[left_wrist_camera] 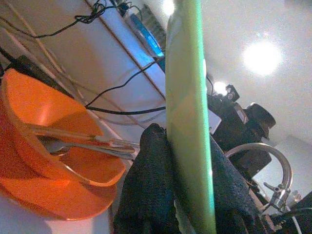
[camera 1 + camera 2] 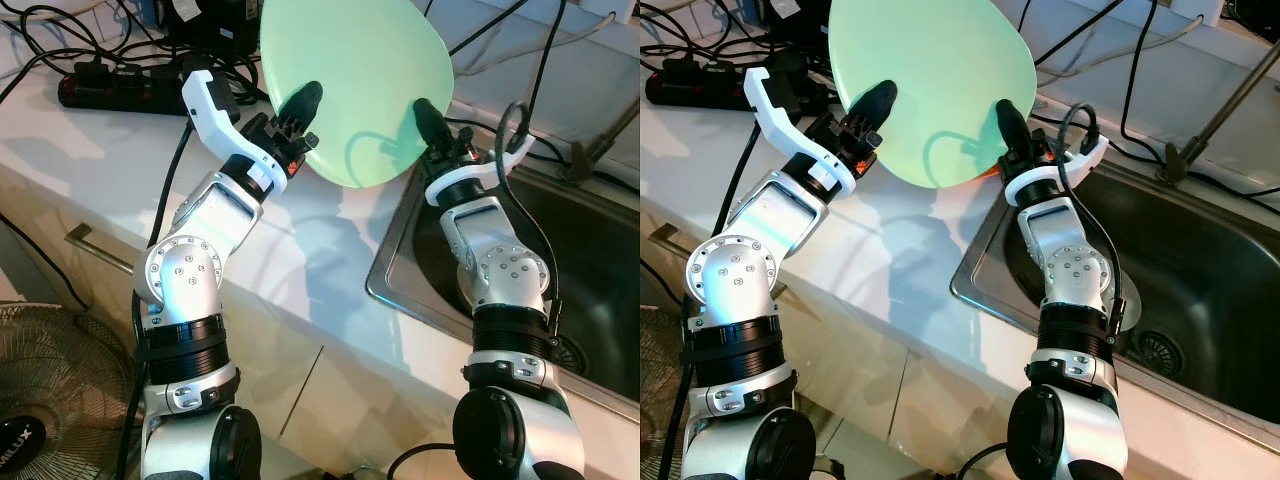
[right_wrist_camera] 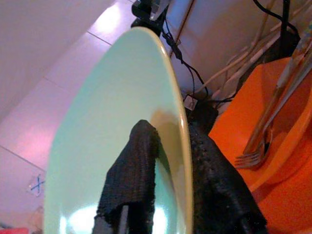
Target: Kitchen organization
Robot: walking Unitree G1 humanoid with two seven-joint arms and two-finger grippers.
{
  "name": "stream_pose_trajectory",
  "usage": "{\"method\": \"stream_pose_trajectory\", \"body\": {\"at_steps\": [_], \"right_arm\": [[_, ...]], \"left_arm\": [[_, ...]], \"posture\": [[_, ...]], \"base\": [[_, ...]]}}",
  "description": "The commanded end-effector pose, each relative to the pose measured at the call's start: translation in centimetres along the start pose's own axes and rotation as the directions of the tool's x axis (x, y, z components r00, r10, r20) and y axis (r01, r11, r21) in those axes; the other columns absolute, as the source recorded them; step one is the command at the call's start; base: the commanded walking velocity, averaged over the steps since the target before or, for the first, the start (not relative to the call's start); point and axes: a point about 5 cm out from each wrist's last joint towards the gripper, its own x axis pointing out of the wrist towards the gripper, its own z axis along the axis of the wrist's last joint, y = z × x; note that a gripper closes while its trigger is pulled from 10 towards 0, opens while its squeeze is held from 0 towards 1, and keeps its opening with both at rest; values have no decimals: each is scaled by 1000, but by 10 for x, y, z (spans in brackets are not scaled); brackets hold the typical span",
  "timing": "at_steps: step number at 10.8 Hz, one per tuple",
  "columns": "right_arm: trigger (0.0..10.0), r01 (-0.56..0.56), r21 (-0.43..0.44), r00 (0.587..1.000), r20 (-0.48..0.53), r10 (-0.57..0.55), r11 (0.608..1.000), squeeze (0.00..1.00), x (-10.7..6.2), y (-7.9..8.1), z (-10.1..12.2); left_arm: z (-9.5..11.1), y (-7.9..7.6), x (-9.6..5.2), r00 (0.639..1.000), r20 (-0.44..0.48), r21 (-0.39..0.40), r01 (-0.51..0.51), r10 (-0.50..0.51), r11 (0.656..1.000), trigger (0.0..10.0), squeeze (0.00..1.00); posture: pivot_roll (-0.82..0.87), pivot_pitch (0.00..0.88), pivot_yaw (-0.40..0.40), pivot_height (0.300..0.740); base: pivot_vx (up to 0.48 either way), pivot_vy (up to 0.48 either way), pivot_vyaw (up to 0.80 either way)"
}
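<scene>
Raising both arms, the left hand [image 2: 300, 110] and right hand [image 2: 428, 118] each pinch the green plate's [image 2: 355, 80] rim.

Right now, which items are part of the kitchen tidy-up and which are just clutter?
In play:
green plate, held up on edge, both sets of jaws clamped on its rim
left gripper
right gripper
orange bowl holding a fork and other cutlery, behind the plate

Lying about:
sink
power strip and cables
fan on the floor
</scene>
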Motion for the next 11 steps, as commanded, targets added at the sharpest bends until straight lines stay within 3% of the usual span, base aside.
{"method": "stream_pose_trajectory", "body": {"at_steps": [1, 3, 8, 9, 11], "right_arm": [[0, -30, 2, 999, 36, 30, 1000, 0, -2, 5, 9], [0, -37, 12, 999, 40, 37, 999, 0, -3, 6, 9], [0, -52, 27, 998, 45, 50, 998, 0, -3, 7, 8], [0, -51, 27, 998, 47, 50, 998, 0, -3, 7, 8], [0, -57, 31, 995, 81, 54, 998, 0, -4, 8, 13]], "left_arm": [[-8, -9, 4, 999, -28, -45, 43, -44, 998, 10000, 0], [-11, -7, 4, 999, -40, -44, 32, -34, 999, 10000, 0], [-19, -3, 4, 994, -106, 44, 6, -2, 999, 10000, 0], [-21, -4, 4, 993, -114, 38, 10, -5, 999, 10000, 1000], [-23, -4, 4, 992, -125, 48, 5, 1, 999, 10000, 1000]], "posture": [[46, 59, -153, 740], [46, 59, -153, 740], [47, 59, -152, 740], [46, 59, -153, 740], [47, 60, -154, 740]], "base": [[0, 0, 0], [0, 0, 0], [0, 0, 0], [0, 0, 0], [0, 0, 0]]}}
